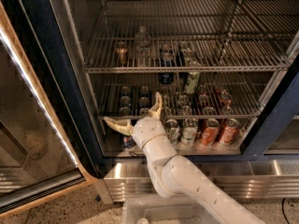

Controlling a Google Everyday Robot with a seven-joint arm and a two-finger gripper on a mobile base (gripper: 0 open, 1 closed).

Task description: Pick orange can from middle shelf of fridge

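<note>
Orange can (121,53): up on the middle shelf (187,69), far left of the row, upright, standing free, nothing touching it.
Middle shelf load: from the left, orange can, then a clear bottle (142,42) just beside it, then a cluster of dark cans (166,55) toward the centre; right part bare wire.
Gripper (131,107): fingers spread wide, holding nothing. At the front edge of the middle shelf, about level with it, in front and slightly right of the can, well apart from it.
Done so far: glass door (28,139) of the fridge (273,120) swung open at left, arm (187,181) reaching up into the opening. No grasp yet.
Left to do: by the look of it, nearly everything, meaning reaching in over the shelf, closing round the can, drawing it out.
Bottom level, seen through the middle shelf: rows of cans showing silver lids. One taller green-and-white can (191,82) on the middle shelf, by the dark cans.
Bottom level: pale cans (189,130) beside red-orange cans (210,132) at front right, none of them the target.
Watch for: bottle right next to the can, probably easy to nudge with fingers this wide.
</note>
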